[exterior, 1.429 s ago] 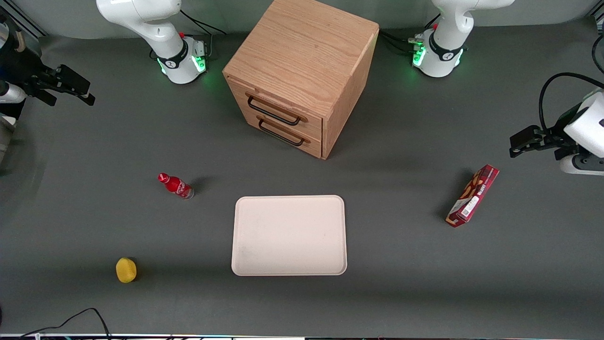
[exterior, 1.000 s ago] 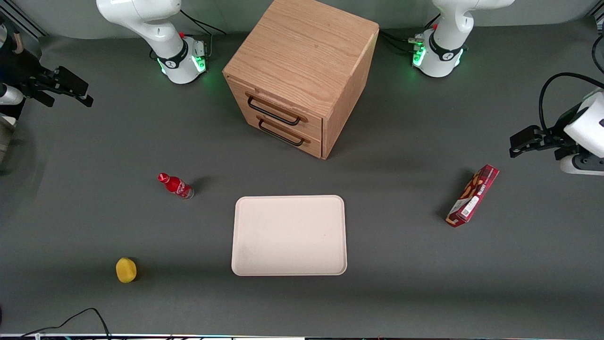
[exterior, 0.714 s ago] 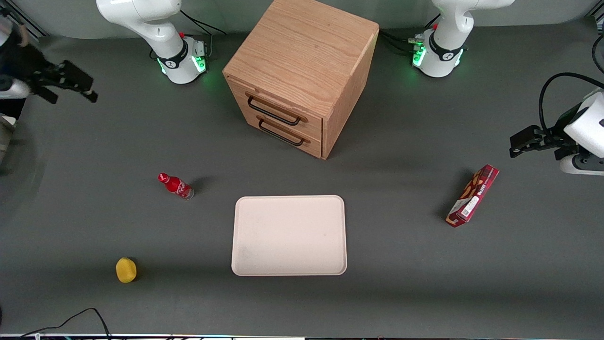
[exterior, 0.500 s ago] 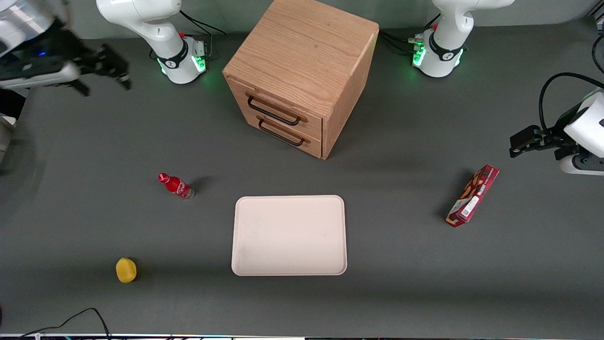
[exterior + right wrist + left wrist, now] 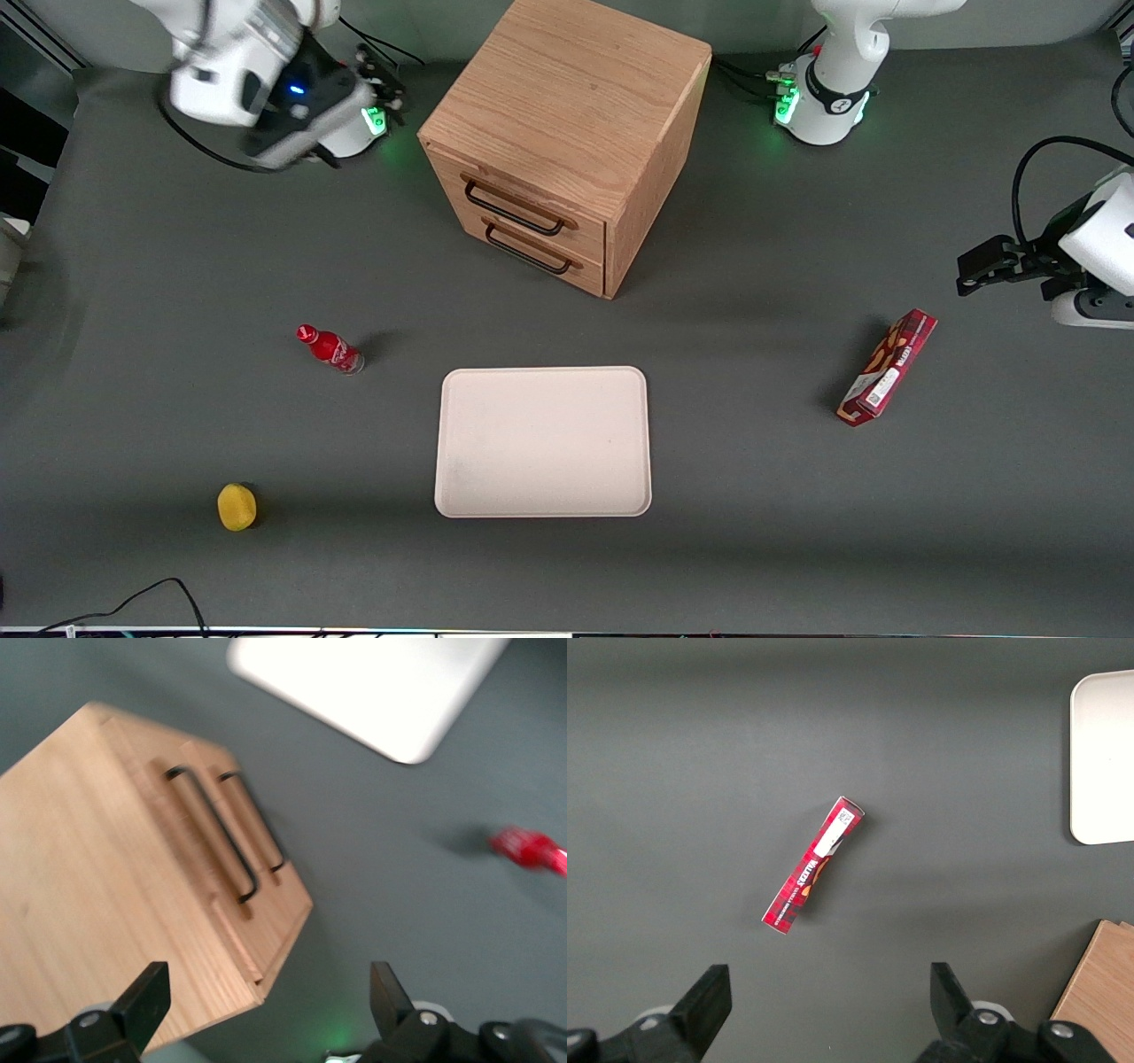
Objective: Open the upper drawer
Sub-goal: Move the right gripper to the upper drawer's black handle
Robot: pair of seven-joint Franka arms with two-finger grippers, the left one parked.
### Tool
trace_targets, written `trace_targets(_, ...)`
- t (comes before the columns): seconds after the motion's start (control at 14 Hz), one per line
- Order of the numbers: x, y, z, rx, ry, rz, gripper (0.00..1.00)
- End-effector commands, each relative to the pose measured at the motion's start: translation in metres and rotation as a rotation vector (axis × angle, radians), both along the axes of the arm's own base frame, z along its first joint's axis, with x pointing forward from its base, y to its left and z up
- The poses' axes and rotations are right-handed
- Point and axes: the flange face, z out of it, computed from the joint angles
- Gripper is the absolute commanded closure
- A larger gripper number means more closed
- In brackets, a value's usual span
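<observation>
A wooden cabinet (image 5: 567, 133) stands at the table's twelve o'clock; its upper drawer (image 5: 518, 206) is shut. The gripper (image 5: 270, 1010) hangs at ten o'clock, fingers spread wide, empty. Approach step: next, it likely must reach the black handle (image 5: 514, 211).

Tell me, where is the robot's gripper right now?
The gripper hangs open, above the table near the wooden cabinet at the working arm's end, not yet touching the upper drawer.
</observation>
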Motion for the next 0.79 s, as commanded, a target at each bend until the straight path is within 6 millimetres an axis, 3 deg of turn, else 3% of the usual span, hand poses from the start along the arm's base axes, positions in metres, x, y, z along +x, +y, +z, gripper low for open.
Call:
trace_targets(0.0, 0.029, 0.007, -0.034, 0.096, 0.066, 0.162, 0.0)
trace_targets(0.14, 0.041, 0.023, -0.085, 0.141, 0.131, 0.201, 0.0)
trace_targets(0.29, 0.041, 0.025, -0.131, 0.231, 0.14, 0.256, 0.0)
trace_targets(0.71, 0.027, 0.045, -0.193, 0.234, 0.086, 0.221, 0.0)
